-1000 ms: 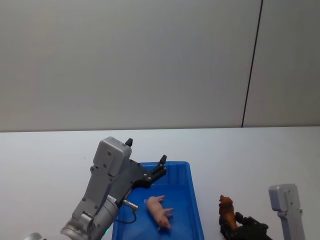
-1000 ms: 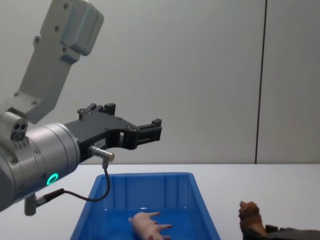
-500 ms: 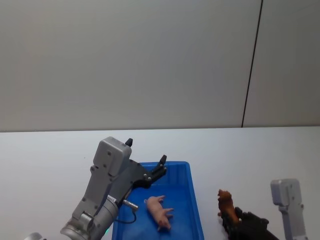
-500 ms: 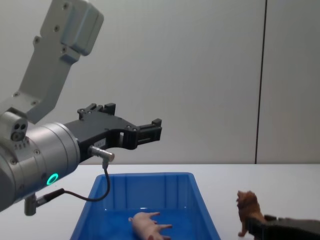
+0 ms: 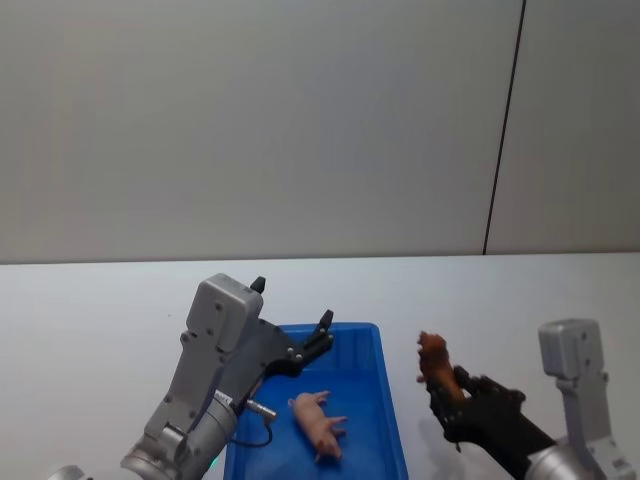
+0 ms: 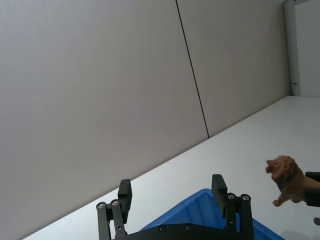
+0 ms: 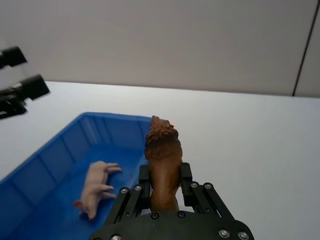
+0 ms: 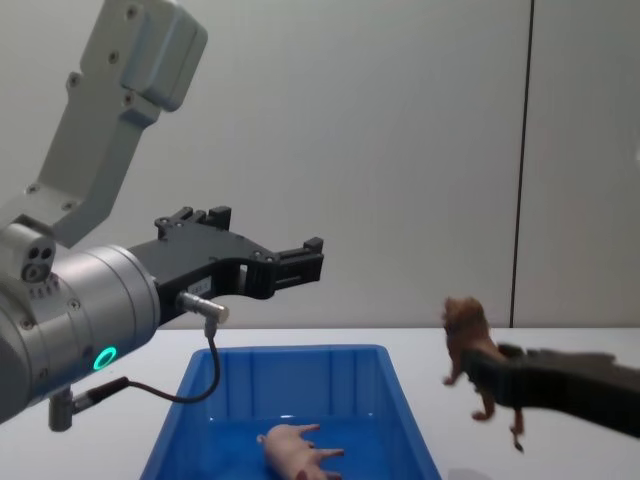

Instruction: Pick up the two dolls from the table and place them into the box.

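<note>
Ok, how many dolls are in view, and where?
2. The pink pig lies on its side inside the blue box. The brown animal is clamped in the right gripper, raised off the table just right of the box. The left gripper hovers open above the box.

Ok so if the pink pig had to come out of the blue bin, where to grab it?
Grip the pig across its trunk, between front and hind legs, coming straight down: it lies on its side in the bin, whose sloping walls likely block a sideways approach. The open left gripper hovers nearest.
</note>
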Controlling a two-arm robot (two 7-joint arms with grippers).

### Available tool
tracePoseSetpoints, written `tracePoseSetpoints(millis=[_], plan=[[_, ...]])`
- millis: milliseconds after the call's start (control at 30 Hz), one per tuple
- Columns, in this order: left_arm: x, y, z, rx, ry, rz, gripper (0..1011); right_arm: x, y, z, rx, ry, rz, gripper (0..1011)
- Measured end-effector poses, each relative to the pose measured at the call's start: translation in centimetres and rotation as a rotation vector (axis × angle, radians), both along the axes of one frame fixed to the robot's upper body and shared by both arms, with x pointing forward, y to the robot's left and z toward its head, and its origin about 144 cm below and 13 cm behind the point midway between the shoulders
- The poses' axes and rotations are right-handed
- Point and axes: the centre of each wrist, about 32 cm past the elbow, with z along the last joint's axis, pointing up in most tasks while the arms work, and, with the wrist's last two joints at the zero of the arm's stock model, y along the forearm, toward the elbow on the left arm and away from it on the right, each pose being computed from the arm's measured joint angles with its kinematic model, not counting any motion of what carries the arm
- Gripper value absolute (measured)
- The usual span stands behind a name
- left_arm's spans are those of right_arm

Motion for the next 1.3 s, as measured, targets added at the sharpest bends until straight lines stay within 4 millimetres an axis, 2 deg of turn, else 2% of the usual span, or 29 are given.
tracePoseSetpoints(millis=[333, 633, 667, 700, 733, 833, 1100, 1300], plan=[[0.0, 0.0, 0.0, 0.0, 0.0, 0.0, 1008, 1.5, 0.8, 1.1, 0.026, -0.061, 0.115, 343], [0.0, 0.0, 0.0, 0.0, 0.0, 0.0, 1008, 2.9, 1.8, 1.1, 0.039, -0.064, 0.184, 356], [0.0, 0.0, 0.0, 0.0, 0.0, 0.0, 1008, 3.1, 1.9, 1.0, 0.041, -0.062, 0.193, 398], [0.0, 0.0, 0.0, 0.0, 0.0, 0.0, 1008, 3.2, 2.0, 1.0, 0.042, -0.061, 0.197, 398], [0.0, 0.0, 0.0, 0.0, 0.0, 0.0, 1008, 3.3, 2.1, 1.0, 0.043, -0.059, 0.201, 479], [0.0, 0.0, 0.0, 0.0, 0.0, 0.0, 1008, 3.7, 2.3, 0.7, 0.045, -0.049, 0.209, 538], [0.0, 0.0, 0.0, 0.0, 0.0, 0.0, 1008, 4.5, 2.6, 0.0, 0.057, -0.019, 0.211, 812], [0.0, 0.0, 0.0, 0.0, 0.0, 0.0, 1008, 4.6, 2.5, -0.4, 0.062, -0.012, 0.201, 946]])
